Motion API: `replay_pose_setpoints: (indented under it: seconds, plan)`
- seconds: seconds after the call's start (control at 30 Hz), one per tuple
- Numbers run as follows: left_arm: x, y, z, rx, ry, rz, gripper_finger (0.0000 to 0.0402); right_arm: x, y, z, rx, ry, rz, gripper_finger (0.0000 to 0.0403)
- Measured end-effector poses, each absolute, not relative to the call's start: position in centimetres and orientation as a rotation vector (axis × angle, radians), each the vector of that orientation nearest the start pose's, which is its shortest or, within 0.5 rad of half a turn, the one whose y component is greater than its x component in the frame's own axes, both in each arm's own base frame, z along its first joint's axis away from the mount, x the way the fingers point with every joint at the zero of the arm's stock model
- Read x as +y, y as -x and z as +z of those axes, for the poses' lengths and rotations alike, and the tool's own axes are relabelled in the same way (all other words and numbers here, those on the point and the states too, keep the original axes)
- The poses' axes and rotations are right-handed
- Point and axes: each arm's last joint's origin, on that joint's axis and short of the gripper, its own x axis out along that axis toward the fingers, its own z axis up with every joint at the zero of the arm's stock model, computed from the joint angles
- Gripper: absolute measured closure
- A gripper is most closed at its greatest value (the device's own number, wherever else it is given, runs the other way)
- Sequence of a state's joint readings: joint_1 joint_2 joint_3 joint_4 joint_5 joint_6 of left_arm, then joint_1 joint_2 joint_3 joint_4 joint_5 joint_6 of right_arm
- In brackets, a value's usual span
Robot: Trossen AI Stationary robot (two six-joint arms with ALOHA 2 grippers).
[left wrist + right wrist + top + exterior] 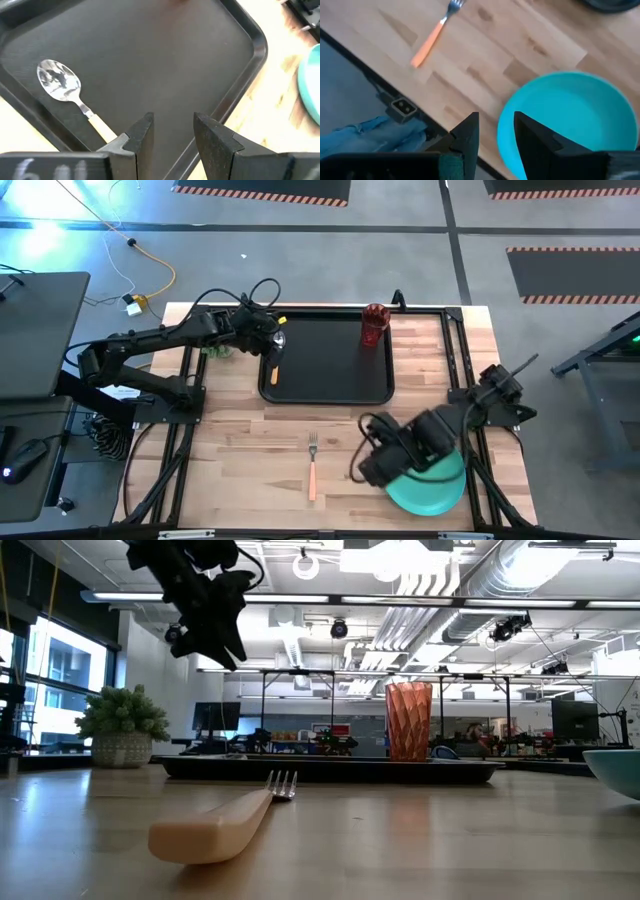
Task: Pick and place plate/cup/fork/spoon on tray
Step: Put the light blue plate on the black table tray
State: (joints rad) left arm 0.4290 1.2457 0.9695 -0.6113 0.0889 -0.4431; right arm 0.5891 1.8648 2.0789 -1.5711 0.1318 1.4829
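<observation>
So the overhead cam looked straight down on the whole table (pixel 250 470), both arms in frame. The low one sat right at tabletop height, staring level across the wood into the room, with the fork (pixel 225 820) super close to the lens. Left wrist cam hung close above the tray (pixel 165 60) and caught the spoon (pixel 65 87); right wrist cam was tight over the plate (pixel 570 120), which the overhead also saw.

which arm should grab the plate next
Right, probably. The right gripper hangs part open over the left rim of the plate at the table's near right edge. The left gripper is part open over the tray, above the spoon, far across the table from the plate.
</observation>
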Motion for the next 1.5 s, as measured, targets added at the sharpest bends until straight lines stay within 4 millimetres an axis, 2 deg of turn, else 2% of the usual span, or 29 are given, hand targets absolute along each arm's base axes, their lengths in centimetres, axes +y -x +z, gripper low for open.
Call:
replay_pose_setpoints:
  seconds: [0.27, 0.47, 0.73, 1.13, 1.5]
  plan:
    - [9.9, -22.8, 27.0, 0.782, 0.664, 0.506, 0.0273, 22.2, -26.3, 37.3, 1.229, -0.783, -0.571, 0.0288]
    - [8.7, -23.3, 27.0, 0.788, 0.688, 0.480, 0.0273, 24.0, -25.1, 36.8, 1.233, -0.770, -0.567, 0.0288]
    - [5.9, -24.2, 27.0, 0.820, 0.662, 0.382, 0.0273, 25.9, -25.5, 34.6, 1.293, -0.724, -0.593, 0.0288]
    - [3.3, -24.7, 27.0, 0.844, 0.613, 0.292, 0.0273, 26.4, -25.7, 33.9, 1.296, -0.694, -0.597, 0.0288]
    - [2.4, -24.8, 27.0, 0.850, 0.618, 0.277, 0.0273, 28.2, -27.4, 29.9, 1.369, -0.621, -0.674, 0.0288]
